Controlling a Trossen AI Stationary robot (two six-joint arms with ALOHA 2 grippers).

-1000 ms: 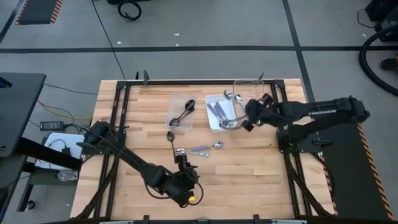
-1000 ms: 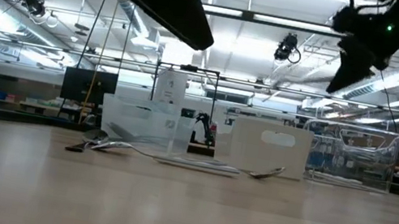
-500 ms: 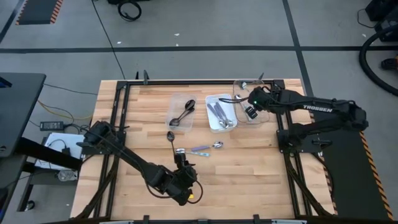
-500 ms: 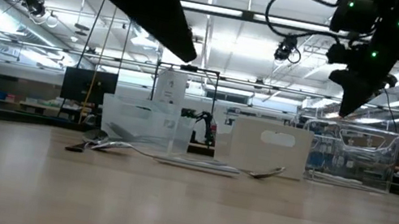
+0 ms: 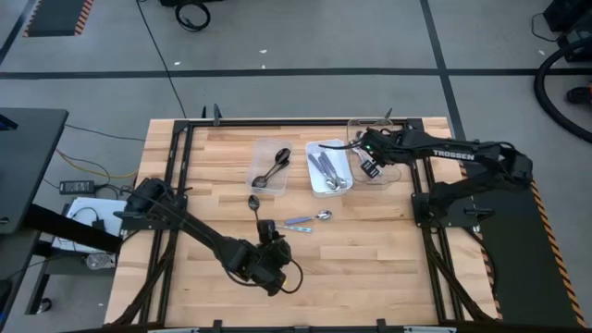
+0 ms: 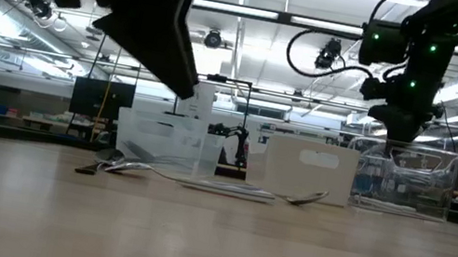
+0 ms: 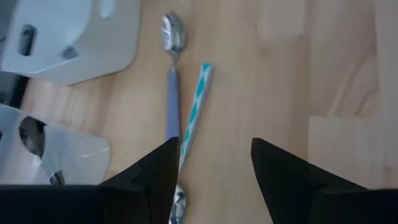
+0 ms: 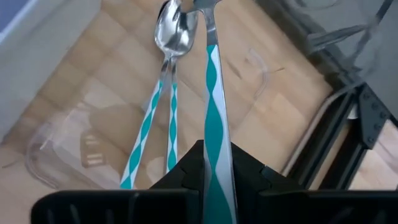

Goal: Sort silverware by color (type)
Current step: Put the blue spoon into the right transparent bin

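Drop-off step: teal spoon (image 8: 216,118) is clamped in the right end effector (image 5: 368,165) over the clear tray (image 5: 398,171), 1 o'clock on the surface (image 5: 370,250).
Release is judged next; left end effector (image 7: 214,168) is held open above the loose spoons (image 7: 186,118).

I saw the wooden table (image 5: 370,240) carrying three trays: a white tray (image 5: 329,166), a clear tray (image 5: 271,168) left of it, another clear tray (image 5: 376,148) right of it. Loose spoons (image 5: 305,220) lay below the white tray, a dark spoon (image 5: 253,203) beside them.
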